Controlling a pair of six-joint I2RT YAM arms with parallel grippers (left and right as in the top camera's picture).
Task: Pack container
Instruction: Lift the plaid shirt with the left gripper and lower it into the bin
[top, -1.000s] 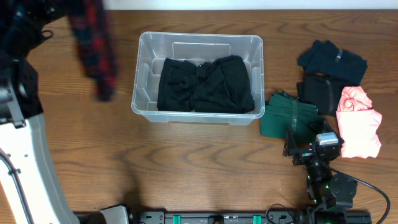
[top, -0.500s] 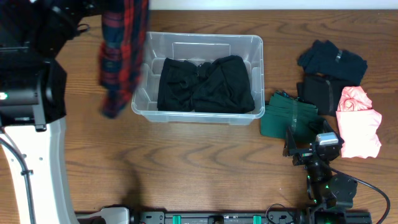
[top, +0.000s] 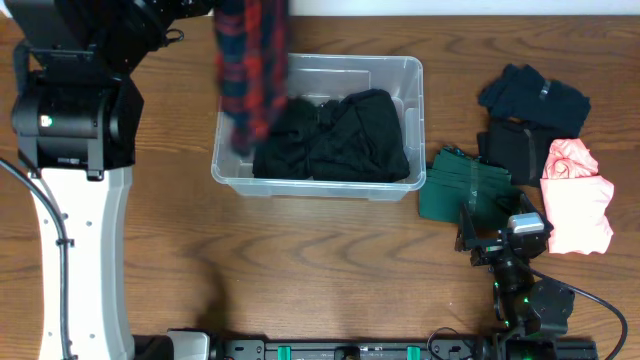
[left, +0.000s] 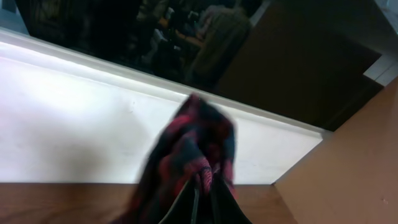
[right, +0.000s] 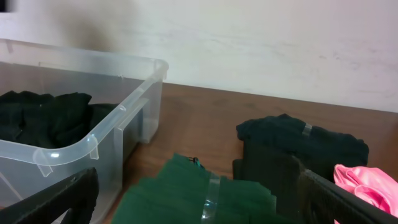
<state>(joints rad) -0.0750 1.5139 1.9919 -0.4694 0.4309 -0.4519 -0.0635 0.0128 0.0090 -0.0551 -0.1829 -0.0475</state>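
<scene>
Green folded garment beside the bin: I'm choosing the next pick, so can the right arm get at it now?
Probably yes. The green garment lies uncovered on the table, right in front of the open, empty right pincer; the plaid shirt in the left pincer hangs away over the container.

No text, label, brand or number can be read anywhere.
</scene>
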